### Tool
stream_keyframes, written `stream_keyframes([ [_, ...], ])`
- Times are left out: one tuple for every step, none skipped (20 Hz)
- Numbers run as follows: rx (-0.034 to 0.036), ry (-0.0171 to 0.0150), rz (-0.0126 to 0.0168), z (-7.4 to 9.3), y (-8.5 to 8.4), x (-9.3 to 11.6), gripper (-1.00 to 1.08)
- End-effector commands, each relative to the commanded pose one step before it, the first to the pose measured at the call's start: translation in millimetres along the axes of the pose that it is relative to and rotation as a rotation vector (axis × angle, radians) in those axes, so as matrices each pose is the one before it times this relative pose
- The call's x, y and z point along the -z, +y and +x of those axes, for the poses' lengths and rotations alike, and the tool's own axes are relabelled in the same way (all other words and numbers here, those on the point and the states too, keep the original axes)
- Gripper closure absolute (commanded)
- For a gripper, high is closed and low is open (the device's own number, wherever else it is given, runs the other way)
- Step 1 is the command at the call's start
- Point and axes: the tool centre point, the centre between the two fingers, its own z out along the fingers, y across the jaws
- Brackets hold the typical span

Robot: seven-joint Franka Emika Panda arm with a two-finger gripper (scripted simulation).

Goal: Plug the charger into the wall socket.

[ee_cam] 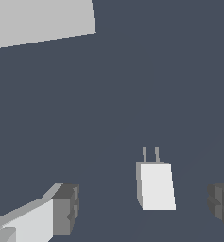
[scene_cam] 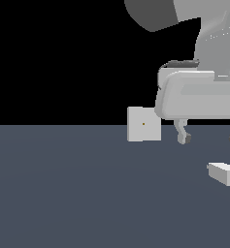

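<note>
The gripper (ee_cam: pixel 144 208) hangs above the dark floor (scene_cam: pixel 63 193) with its fingers wide apart and nothing between their pads. Under it, in the gap between the fingers, the charger (ee_cam: pixel 156 185) lies flat on the floor, touching neither finger; two thin prongs stick out of one end. In the exterior view it lies near that view's right edge. The wall socket (scene_cam: pixel 144 124) hangs upright above the floor, well apart from the charger. The floor between the charger and the socket is bare.
</note>
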Motion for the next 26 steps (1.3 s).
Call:
stream_keyframes([
  [0.00128, 0.01443, 0.00012, -2.15, 8.57, -3.82, -0.92],
  [0.00008, 0.0042, 0.00018, -0.72, 2.77, -1.24, -0.92],
  [0.00009, 0.00371, 0.0002, -0.63, 2.47, -1.13, -0.92],
  [0.0001, 0.00327, 0.00021, -0.55, 2.18, -1.0, -0.92],
  [0.00011, 0.00284, 0.00021, -0.46, 1.89, -0.88, -0.92],
  [0.00012, 0.00243, 0.00022, -0.38, 1.62, -0.76, -0.92],
  [0.00013, 0.002, 0.00021, -0.31, 1.35, -0.65, -0.92],
  [0.00014, 0.0016, 0.0002, -0.24, 1.09, -0.54, -0.92],
  [0.00012, 0.00118, 0.00017, -0.18, 0.83, -0.44, -0.92],
  [0.0001, 0.00083, 0.00014, -0.12, 0.59, -0.31, -0.92],
  [0.00007, 0.00048, 0.00009, -0.07, 0.35, -0.19, -0.92],
  [0.0, 0.0, 0.0, -0.04, 0.13, -0.14, -0.92],
  [-0.00111, -0.00131, -0.00039, -0.16, -0.23, 0.39, -0.92],
  [0.0, 0.0, 0.0, -0.08, 0.0, -0.25, -0.92],
  [0.0, 0.0, 0.0, -0.25, -0.01, -0.76, -0.92],
  [0.0, 0.0, 0.0, -0.41, -0.01, -1.26, -0.92],
  [0.0, 0.0, 0.0, -0.58, -0.02, -1.77, -0.92],
  [0.0, 0.0, 0.0, -0.74, -0.02, -2.26, -0.92],
  [0.0, 0.0, 0.0, -0.9, -0.03, -2.76, -0.92],
  [0.00009, 0.00039, 0.00028, -1.0, -0.1, -3.09, -0.92],
  [0.0, 0.0, 0.0, -1.21, -0.03, -3.73, -0.92],
  [0.0, 0.0, 0.0, -1.35, -0.02, -4.2, -0.92],
  [0.0, 0.0, 0.0, -1.48, 0.0, -4.66, -0.92],
  [0.00019, 0.00037, 0.00026, -1.36, -0.1, -4.48, -0.92],
  [0.0, 0.0, 0.0, -1.25, 0.07, -4.12, -0.92],
  [0.0, 0.0, 0.0, -1.06, 0.09, -3.61, -0.92],
])
